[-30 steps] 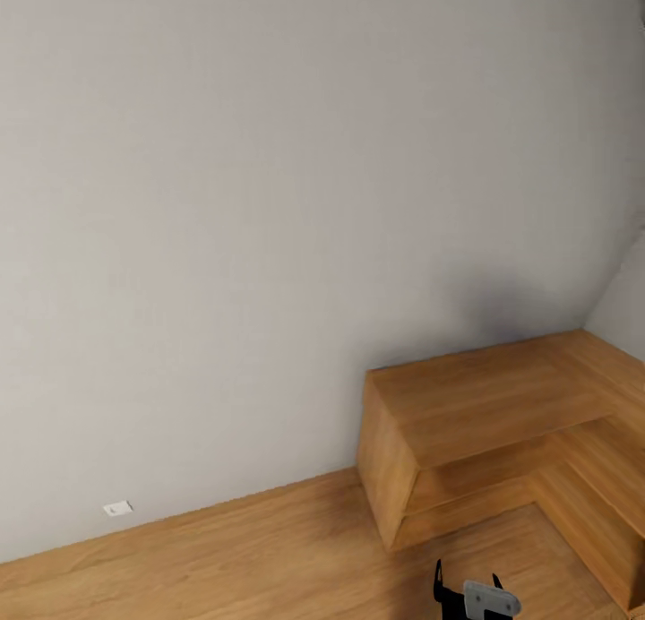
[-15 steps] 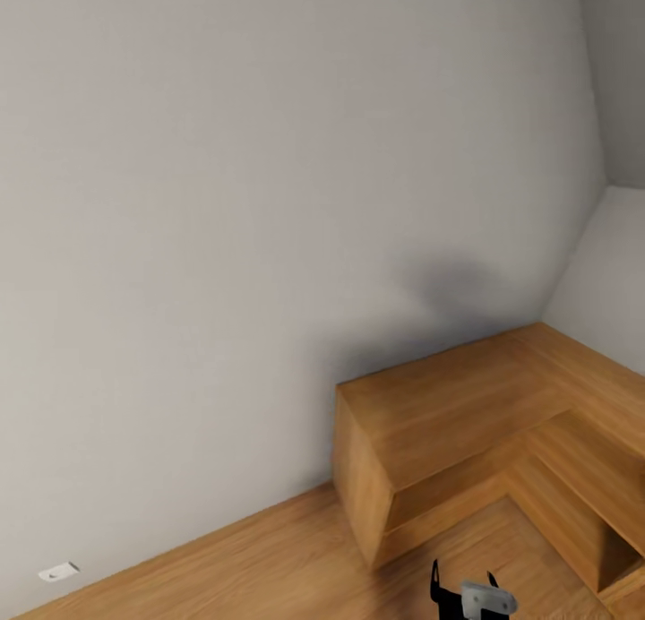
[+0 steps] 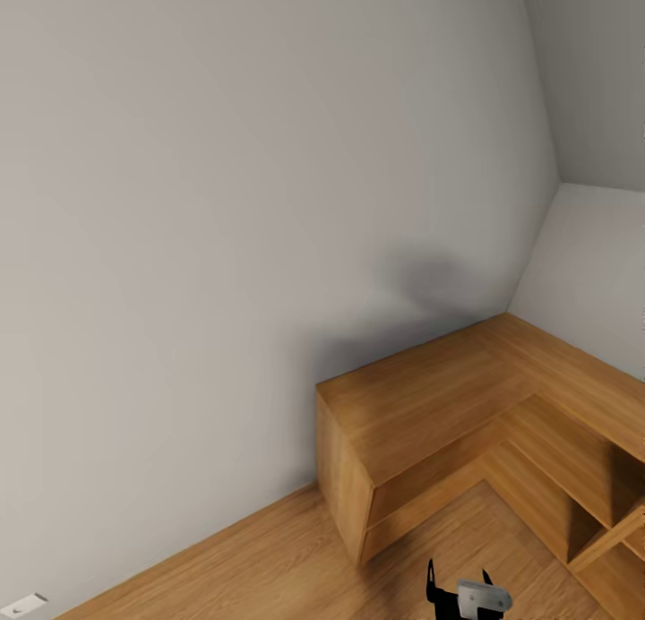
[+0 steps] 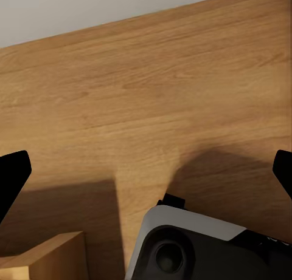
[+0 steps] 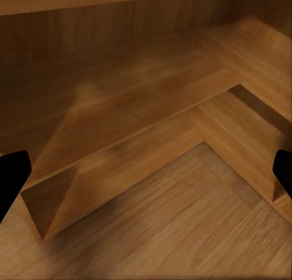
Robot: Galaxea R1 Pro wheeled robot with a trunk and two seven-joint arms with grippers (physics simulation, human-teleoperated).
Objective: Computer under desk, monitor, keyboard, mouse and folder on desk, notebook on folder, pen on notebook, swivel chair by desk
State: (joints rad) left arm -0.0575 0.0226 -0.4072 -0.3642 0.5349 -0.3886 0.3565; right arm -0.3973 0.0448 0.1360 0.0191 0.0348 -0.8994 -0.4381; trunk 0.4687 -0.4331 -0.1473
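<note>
Swinging round now, the head camera has turned, so the low L-shaped wooden shelf unit [image 3: 466, 423] and the wall outlet [image 3: 24, 605] sit further left in view and the room corner [image 3: 537, 235] has come in; nothing itself has moved. Grey wall [image 3: 224, 244], plank floor [image 3: 269, 566]. Right gripper [image 3: 457, 584] hangs low by the shelf, fingers [image 5: 12, 177] spread wide, holding nothing. Left gripper [image 4: 146, 170] fingers [image 4: 12, 174] wide too, over bare floor. No desk things in sight here.

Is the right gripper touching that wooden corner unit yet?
Apart. In the right wrist view, the open fingertips frame bare floor, with the wooden unit beyond them.
</note>
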